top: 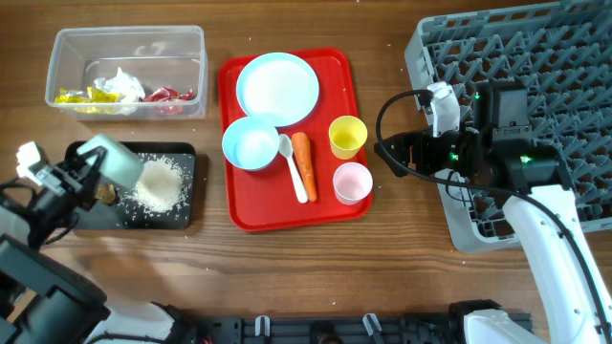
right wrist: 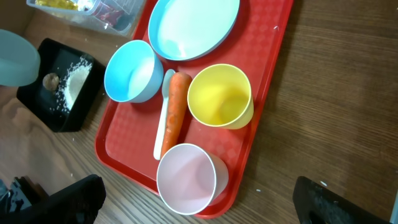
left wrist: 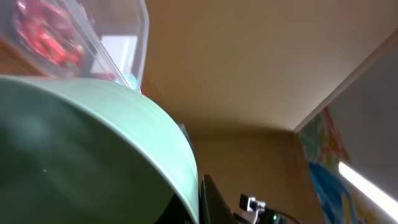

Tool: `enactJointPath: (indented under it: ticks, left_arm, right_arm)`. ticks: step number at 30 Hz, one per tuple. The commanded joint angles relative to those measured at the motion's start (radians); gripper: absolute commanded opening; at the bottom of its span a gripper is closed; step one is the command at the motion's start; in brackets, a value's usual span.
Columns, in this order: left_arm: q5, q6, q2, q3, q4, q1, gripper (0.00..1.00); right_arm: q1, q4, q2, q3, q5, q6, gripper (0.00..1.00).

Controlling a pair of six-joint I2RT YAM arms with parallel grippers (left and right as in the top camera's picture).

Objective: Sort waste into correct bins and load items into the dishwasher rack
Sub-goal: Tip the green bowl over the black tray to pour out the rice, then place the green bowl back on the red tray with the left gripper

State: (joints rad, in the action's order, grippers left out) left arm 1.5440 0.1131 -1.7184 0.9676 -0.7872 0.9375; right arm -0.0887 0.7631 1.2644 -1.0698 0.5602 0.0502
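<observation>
The left end effector (top: 93, 172) is clamped on a pale green bowl (top: 120, 159), which is held tilted above the left end of the black tray (top: 184, 208); in the left wrist view the bowl's curved side fills the lower left and the dark fingertips show at the bottom centre. A heap of white rice (top: 159, 183) lies in the right half of that tray, with a small brown lump (top: 105, 194) just beside it to the left. Behind the tray stands the clear tub (top: 67, 43), holding yellow wrappers (top: 76, 96), crumpled tissue (top: 122, 84) and red wrappers (top: 170, 95). On the red tray (top: 287, 215) are a pale blue plate (top: 277, 88), a blue bowl (top: 251, 143), a white spoon (top: 292, 167) touching an orange carrot (top: 304, 162), a yellow cup (top: 347, 136) and a pink cup (top: 352, 182), both upright. The right end effector (top: 392, 155) hovers near the cups with its fingers (right wrist: 68, 199) apart, holding nothing, its arm lying over the grey rack (top: 535, 48) at the worktop's (top: 382, 277) right side
</observation>
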Motion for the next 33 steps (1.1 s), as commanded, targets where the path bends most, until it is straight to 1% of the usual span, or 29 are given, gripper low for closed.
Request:
enactJointPath:
  ticks: [1,3,5,10,12,13,15,17,18,20,22,23,24,25,27,28,33]
  left_arm:
    - [0.033,-0.052,0.0,0.002,-0.006,0.049,0.04]
    - [0.032,-0.05,0.002,0.002,-0.019,0.04,0.04]
    - [0.028,-0.039,0.002,0.002,-0.021,0.001,0.04]
    - [-0.013,-0.032,0.046,0.031,0.023,-0.213,0.04]
    - [-0.128,-0.033,0.109,0.073,0.022,-0.326,0.04]
    - [-0.201,-0.062,0.142,0.087,0.03,-0.383,0.04]
    - [-0.393,-0.188,0.21,0.099,0.1,-0.52,0.04]
    - [-0.566,-0.288,0.264,0.099,0.165,-0.663,0.04]
    - [-0.7,-0.333,0.294,0.099,0.193,-0.776,0.04]
    - [-0.91,-0.357,0.311,0.099,0.197,-0.951,0.04]
    - [-1.121,-0.358,0.301,0.098,0.169,-1.115,0.04]
    - [-1.272,-0.358,0.28,0.098,0.137,-1.236,0.04]
    - [-1.337,-0.358,0.264,0.098,0.118,-1.295,0.04]
    - [-1.392,-0.362,0.236,0.098,0.1,-1.363,0.04]
    - [-1.456,-0.365,0.18,0.098,0.071,-1.448,0.04]
    - [-1.46,-0.365,0.151,0.098,0.064,-1.476,0.04]
    - [-1.476,-0.365,0.018,0.097,0.014,-1.543,0.04]
  right_arm:
    - [0.002,0.001,0.008,-0.018,-0.002,-0.008,0.99]
    - [0.002,0.001,0.008,-0.018,-0.002,-0.008,0.99]
    - [0.002,-0.004,0.008,-0.018,-0.002,-0.008,0.99]
    - [0.002,-0.011,0.008,-0.018,-0.002,-0.026,0.99]
    - [0.002,-0.016,0.008,-0.018,-0.002,-0.027,0.99]
    - [0.002,-0.019,0.008,-0.018,-0.002,-0.026,0.99]
    - [0.002,-0.032,0.008,-0.018,-0.002,-0.026,1.0]
    - [0.002,-0.037,0.008,-0.018,-0.002,-0.024,0.99]
    - [0.002,-0.041,0.008,-0.018,-0.002,-0.024,0.99]
    - [0.002,-0.044,0.008,-0.018,-0.002,-0.025,0.99]
    - [0.002,-0.043,0.008,-0.018,-0.002,-0.024,0.99]
    - [0.002,-0.044,0.008,-0.018,-0.002,-0.024,0.99]
    - [0.002,-0.044,0.008,-0.018,-0.002,-0.024,0.99]
    - [0.002,-0.044,0.008,-0.018,-0.003,-0.024,0.99]
    - [0.002,-0.044,0.008,-0.018,-0.01,-0.024,0.99]
    - [0.002,-0.044,0.008,-0.018,-0.01,-0.024,0.99]
    - [0.002,-0.044,0.008,-0.018,-0.01,-0.024,0.99]
